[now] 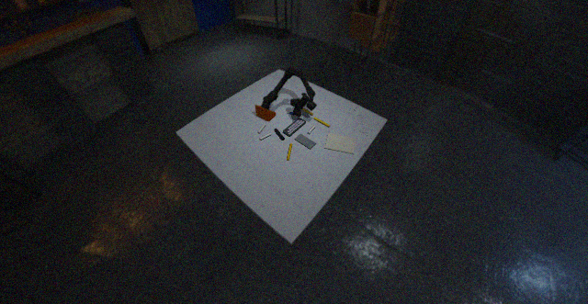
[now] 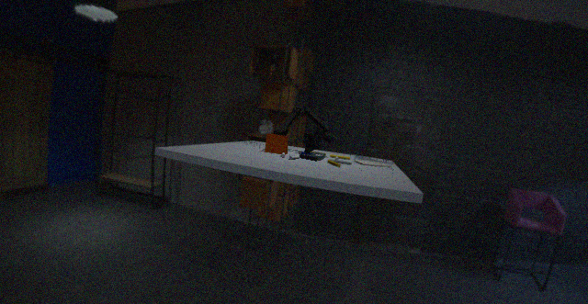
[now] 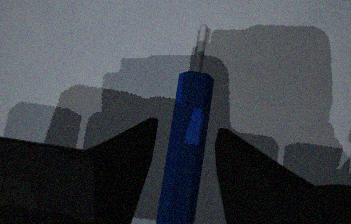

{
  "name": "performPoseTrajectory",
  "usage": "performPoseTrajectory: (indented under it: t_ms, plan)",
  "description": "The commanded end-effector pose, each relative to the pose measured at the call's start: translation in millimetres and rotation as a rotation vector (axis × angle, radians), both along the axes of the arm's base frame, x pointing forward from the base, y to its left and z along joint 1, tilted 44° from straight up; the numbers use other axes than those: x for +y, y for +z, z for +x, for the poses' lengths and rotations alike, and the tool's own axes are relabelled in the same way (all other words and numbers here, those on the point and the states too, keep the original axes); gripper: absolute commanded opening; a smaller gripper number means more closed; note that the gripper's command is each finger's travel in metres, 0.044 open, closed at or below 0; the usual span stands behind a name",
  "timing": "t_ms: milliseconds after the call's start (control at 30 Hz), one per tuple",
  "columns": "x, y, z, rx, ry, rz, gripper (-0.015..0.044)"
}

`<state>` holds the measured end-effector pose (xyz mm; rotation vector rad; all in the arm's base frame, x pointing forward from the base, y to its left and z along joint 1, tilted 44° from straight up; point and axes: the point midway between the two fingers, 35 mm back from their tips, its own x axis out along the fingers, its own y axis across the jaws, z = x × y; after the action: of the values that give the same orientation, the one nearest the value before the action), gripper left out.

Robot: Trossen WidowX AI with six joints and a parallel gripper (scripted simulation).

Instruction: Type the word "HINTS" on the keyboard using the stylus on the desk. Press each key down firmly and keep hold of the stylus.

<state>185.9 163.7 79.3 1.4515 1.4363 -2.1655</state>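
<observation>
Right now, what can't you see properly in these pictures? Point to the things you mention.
- Letters on the keyboard [image 1: 294, 127] [image 2: 312, 156]: too small in the top and exterior views.
- Back end of the blue stylus [image 3: 185, 150]: cut off by the wrist view's bottom edge.
- Whether the gripper [image 3: 187, 131] pads touch the stylus: too dark in the wrist view.

Top: high, distant, oblique down onto square white table. Exterior: far, near tabletop height, sideways; shares table. Wrist: close, between black fingers.
</observation>
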Motion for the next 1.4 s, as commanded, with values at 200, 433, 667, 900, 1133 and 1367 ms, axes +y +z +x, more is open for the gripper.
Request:
performPoseTrajectory:
  t_ms: [200,433,667,900,1133,1367]
  plan:
    - [0.0,0.1,0.1,0.000,0.000,0.000,0.0000]
    - [-0.7,0.7,0.3,0.000,0.000,0.000,0.0000]
    - [-22.8,23.1,5.5,-0.001,-0.001,-0.002,0.0000]
    - [-34.7,35.4,6.7,0.001,0.000,-0.003,0.0000]
    - [-34.6,30.8,7.2,-0.032,0.067,0.029,0.0000]
    - [-39.7,27.0,12.7,-0.143,0.286,0.116,0.0000]
